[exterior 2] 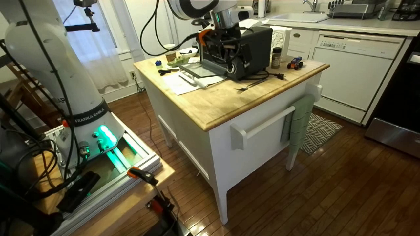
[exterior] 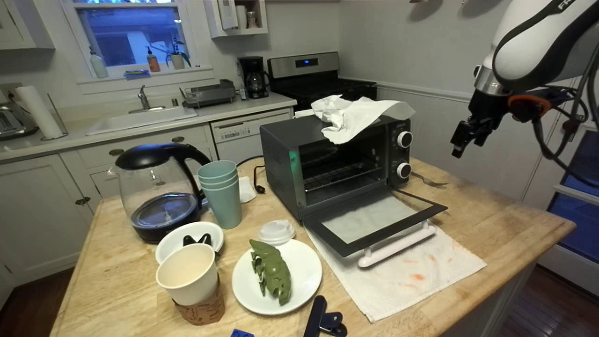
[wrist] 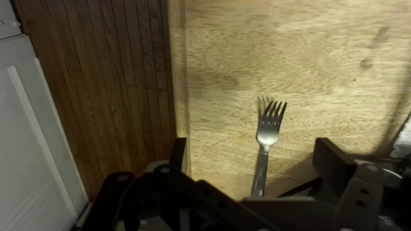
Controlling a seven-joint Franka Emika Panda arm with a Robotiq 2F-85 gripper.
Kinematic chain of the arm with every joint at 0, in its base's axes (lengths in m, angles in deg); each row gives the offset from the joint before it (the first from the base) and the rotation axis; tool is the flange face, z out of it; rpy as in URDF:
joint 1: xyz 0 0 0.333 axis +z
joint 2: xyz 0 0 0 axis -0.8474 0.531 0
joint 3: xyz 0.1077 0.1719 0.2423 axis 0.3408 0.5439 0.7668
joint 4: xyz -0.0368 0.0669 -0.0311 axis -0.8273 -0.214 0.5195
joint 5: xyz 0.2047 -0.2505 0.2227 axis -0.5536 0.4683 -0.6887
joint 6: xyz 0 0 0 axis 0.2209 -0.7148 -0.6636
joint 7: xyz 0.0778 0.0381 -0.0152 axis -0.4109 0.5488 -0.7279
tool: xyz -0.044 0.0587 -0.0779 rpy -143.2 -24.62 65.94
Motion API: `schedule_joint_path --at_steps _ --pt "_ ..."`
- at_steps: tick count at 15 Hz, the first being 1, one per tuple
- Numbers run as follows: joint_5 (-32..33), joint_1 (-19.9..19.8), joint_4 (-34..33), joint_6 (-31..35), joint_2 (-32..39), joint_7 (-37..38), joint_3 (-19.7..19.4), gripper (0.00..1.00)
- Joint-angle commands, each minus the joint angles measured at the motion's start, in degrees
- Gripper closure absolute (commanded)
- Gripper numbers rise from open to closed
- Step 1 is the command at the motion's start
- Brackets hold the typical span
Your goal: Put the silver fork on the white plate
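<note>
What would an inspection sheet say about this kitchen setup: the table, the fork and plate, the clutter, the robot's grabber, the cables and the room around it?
Surface: wooden tabletop, with an orange-stained white sheet.
Job's things: silver fork on the wood, not yet on the white plate, which holds a green item.
Clutter: toaster oven, door down, crumpled white paper on top; glass kettle; stacked teal cups; black clip.
Gripper: open, raised above the tabletop; between its fingers, nothing seen held.
Cables: corded black plug on the tabletop; more cables loop from the arm.
Surroundings: sink, stove, dishwasher.
</note>
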Motion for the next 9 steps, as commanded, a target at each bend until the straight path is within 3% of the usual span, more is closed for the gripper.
schedule_joint_path --at_steps 1,6,9 --pt "0.49 -0.94 -0.91 0.44 1.44 1.00 0.86 0.00" --pt "0.52 -0.98 -2.38 0.59 2.80 1.65 0.84 0.00" --pt "-8.16 -2.97 -3.19 4.21 5.15 -3.75 5.00 0.00"
